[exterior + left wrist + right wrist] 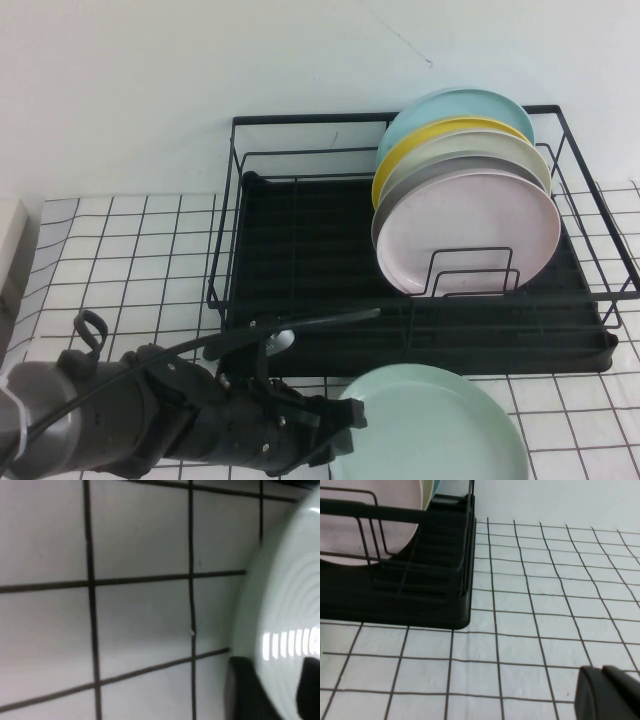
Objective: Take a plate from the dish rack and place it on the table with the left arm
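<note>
We see the round mint-green plate [430, 425] lying flat on the white table with the thin black grid [130, 260], just in front of the black wire dish rack [300, 260]. The left gripper [345, 425] on the bulky black left arm [150, 420] is at the plate's left rim, with its fingers partly open at the edge. In the rack stand a pale pink plate [470, 225] and other plates behind it. Of the right gripper [610, 692] we see only a dark part above the table, right of the rack; it is shut and empty.
</note>
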